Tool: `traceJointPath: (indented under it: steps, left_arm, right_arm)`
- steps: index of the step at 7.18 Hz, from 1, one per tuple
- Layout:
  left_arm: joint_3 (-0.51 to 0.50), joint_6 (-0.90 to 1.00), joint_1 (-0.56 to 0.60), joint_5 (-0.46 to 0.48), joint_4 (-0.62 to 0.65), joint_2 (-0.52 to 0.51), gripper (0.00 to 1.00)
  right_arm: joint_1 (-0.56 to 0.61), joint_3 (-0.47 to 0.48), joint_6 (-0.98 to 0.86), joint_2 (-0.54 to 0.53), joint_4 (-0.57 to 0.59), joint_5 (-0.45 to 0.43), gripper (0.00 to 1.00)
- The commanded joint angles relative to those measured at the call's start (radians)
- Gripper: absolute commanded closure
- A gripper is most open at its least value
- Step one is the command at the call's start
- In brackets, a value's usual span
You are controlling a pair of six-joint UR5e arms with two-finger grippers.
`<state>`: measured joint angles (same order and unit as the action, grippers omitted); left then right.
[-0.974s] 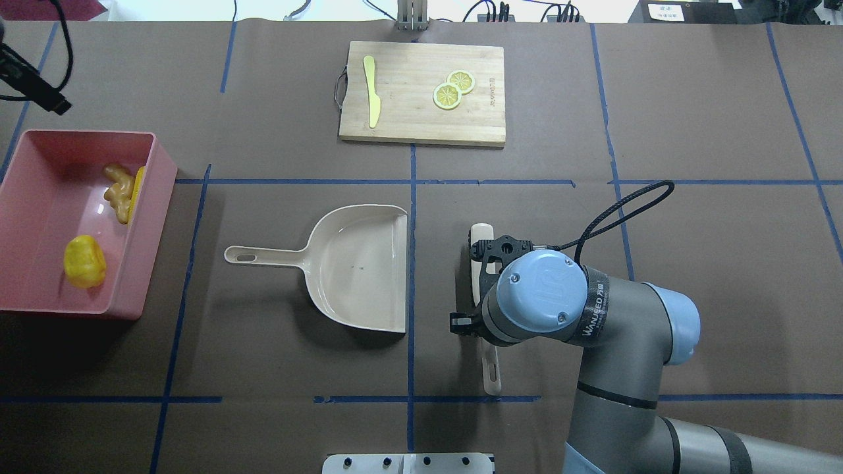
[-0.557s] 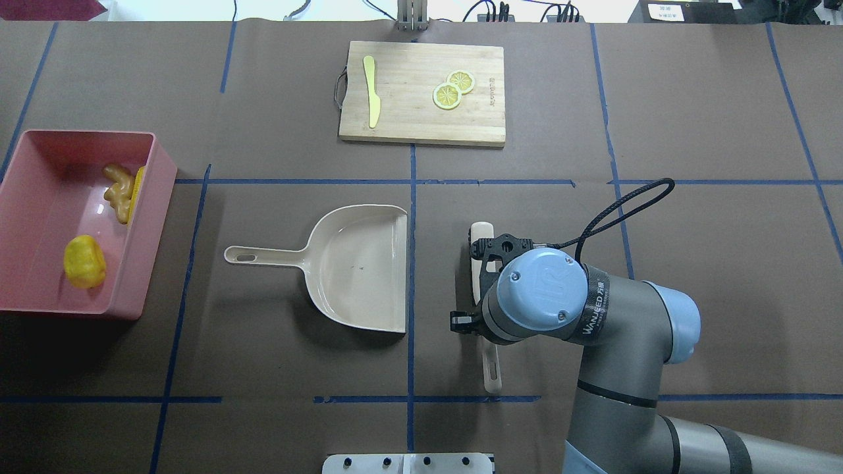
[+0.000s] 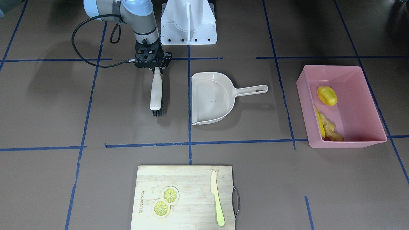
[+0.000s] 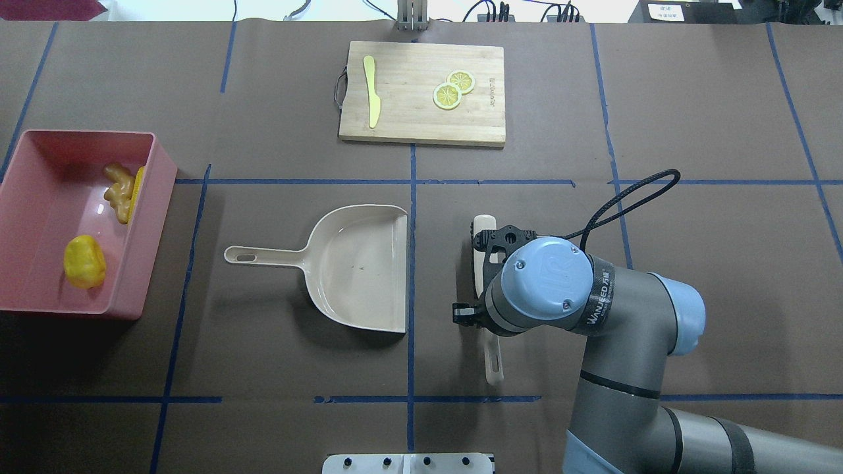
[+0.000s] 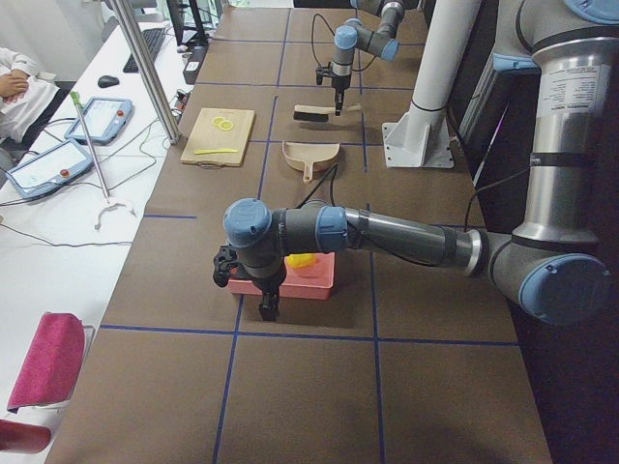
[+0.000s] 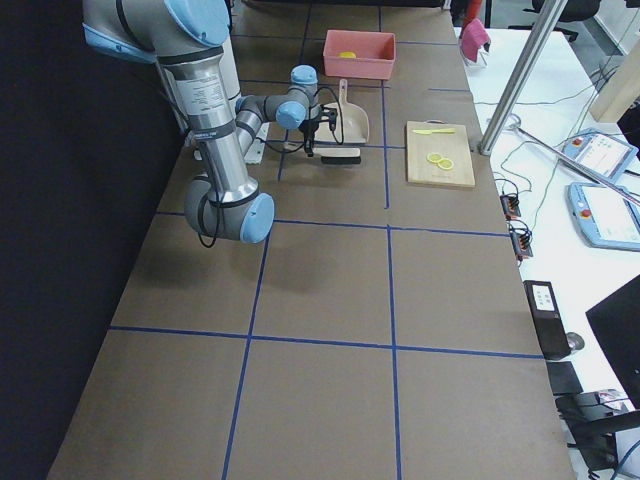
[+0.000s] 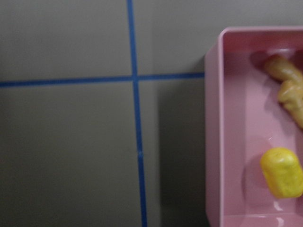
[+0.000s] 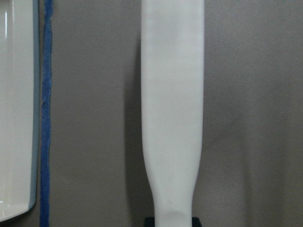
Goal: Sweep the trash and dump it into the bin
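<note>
The pink bin (image 4: 150,224) stands at the table's left end and holds the yellow corn cob (image 4: 137,187), the tan ginger root (image 4: 118,191) and the yellow potato lump (image 4: 84,261). All show in the front view too: bin (image 3: 348,142), corn (image 3: 319,123), ginger (image 3: 330,129), potato (image 3: 326,95). My right gripper (image 3: 156,71) is shut on the handle of the white brush (image 3: 156,92), right of the empty beige dustpan (image 4: 359,263). My left gripper (image 5: 268,307) hangs beside the bin's outer end; I cannot tell if it is open. The left wrist view shows the bin (image 7: 213,142) and potato (image 7: 281,172).
A wooden cutting board (image 4: 421,122) with a yellow toy knife (image 4: 372,92) and two lemon slices (image 4: 453,89) lies at the far middle. The robot's white base (image 3: 188,22) stands at the near edge. Blue tape lines cross the brown table cover.
My left arm's black part at the upper left has gone out of the overhead view. My right arm has shifted slightly right, and the brush has moved a little with it.
</note>
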<state>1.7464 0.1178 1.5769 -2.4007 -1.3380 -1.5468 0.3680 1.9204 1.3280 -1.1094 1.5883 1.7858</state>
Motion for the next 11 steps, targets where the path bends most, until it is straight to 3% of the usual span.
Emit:
traceJointPath:
  steps: [1,4,7,11]
  left_arm:
    - [-0.013,0.121,0.009,0.006,-0.164,0.069,0.00]
    - [-0.015,0.123,0.023,0.017,-0.165,0.099,0.00]
    - [-0.008,0.121,0.028,0.015,-0.165,0.113,0.00]
    - [0.001,0.120,0.035,0.015,-0.167,0.120,0.00]
  right_arm:
    - [0.061,0.022,-0.027,-0.007,0.013,0.051,1.00]
    - [0.222,0.103,-0.201,-0.117,0.074,0.205,1.00]
    - [0.319,0.196,-0.392,-0.338,0.072,0.221,1.00]
    - [0.446,0.186,-0.504,-0.706,-0.227,0.297,1.00]
